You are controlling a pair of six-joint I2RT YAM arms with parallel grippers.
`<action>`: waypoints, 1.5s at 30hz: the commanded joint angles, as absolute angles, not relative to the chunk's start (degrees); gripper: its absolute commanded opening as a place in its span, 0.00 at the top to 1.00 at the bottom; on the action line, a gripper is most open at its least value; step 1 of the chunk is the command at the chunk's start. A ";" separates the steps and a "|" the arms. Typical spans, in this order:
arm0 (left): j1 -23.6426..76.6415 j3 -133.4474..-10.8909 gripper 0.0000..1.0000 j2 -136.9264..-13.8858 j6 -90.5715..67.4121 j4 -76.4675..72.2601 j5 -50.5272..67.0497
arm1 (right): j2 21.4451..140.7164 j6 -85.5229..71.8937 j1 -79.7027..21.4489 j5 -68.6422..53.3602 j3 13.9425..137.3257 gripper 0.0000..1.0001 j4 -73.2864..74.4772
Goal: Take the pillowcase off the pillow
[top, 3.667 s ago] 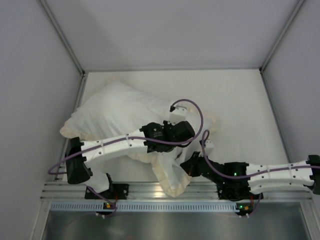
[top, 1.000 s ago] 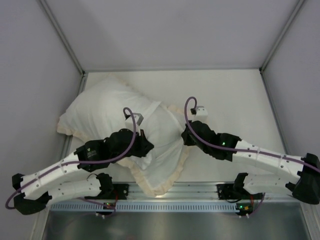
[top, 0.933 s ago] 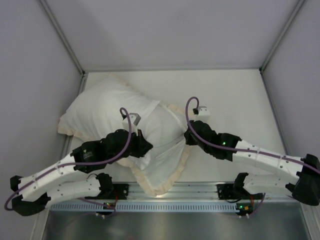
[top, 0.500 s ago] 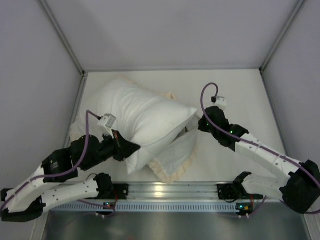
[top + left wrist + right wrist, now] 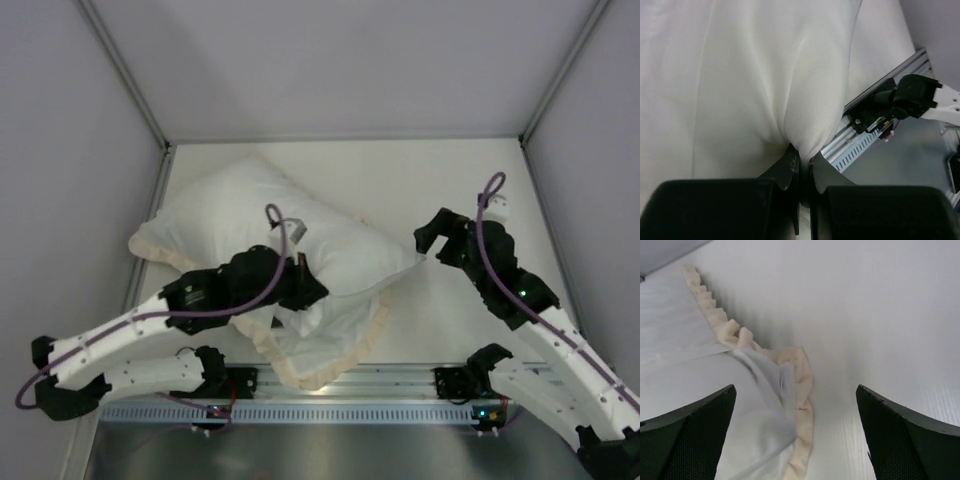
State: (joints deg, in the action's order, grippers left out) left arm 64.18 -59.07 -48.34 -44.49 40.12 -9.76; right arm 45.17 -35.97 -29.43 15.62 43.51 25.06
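Top external view: plump plain white pillow (image 5: 270, 225) lies left of centre on the white table (image 5: 450, 170); long axis runs 10 to 4 o'clock, with a pointed corner toward 4.
Cover: white pillowcase with cream ruffled border (image 5: 335, 350), mostly hidden under the pillow, spilling out at 6 o'clock.
Left arm: sweeps in from 8 o'clock; left gripper (image 5: 802, 152) clenched on a fold of pillow fabric at the near edge.
Right arm: reaches up from 5 o'clock; right gripper (image 5: 432, 232) spread wide, holding nothing, beside that corner.
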 commanded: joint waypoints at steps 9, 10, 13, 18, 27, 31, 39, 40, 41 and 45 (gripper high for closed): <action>64.51 -73.48 0.27 -82.88 -37.79 16.88 -8.59 | 31.31 -42.09 -27.42 -2.97 46.06 0.01 43.07; 64.77 -73.13 0.16 -81.40 -37.18 16.79 -9.83 | 30.25 -42.88 -27.42 -4.21 44.49 0.00 42.46; 65.74 -69.97 0.12 -75.69 -36.13 17.31 -14.15 | 26.90 -44.47 -27.42 -4.22 42.81 0.01 42.36; 66.01 -65.67 0.05 -60.78 -38.14 22.40 -18.98 | 26.54 -45.35 -27.51 -10.26 37.28 0.00 39.22; 66.01 -60.12 0.01 -49.41 -41.92 31.63 -28.55 | 29.44 -48.16 -27.68 -29.25 26.02 0.01 18.23; 65.92 -60.21 0.01 -49.48 -42.54 37.44 -31.03 | 29.54 -49.66 -29.18 -31.66 24.26 0.01 13.53; 65.92 -58.45 0.03 -52.73 -41.93 36.57 -27.17 | 25.22 -53.00 -29.79 -31.55 21.01 0.01 11.16; 65.92 -58.62 0.04 -53.52 -41.84 36.48 -26.81 | 26.01 -52.82 -29.97 -31.20 20.57 0.01 10.90; 65.92 -58.97 0.06 -54.40 -41.66 36.47 -26.28 | 27.49 -52.82 -30.23 -31.03 20.22 0.00 9.59; 65.92 -60.29 0.08 -59.41 -41.57 36.47 -25.75 | 31.02 -54.57 -32.34 -31.11 16.62 0.01 0.90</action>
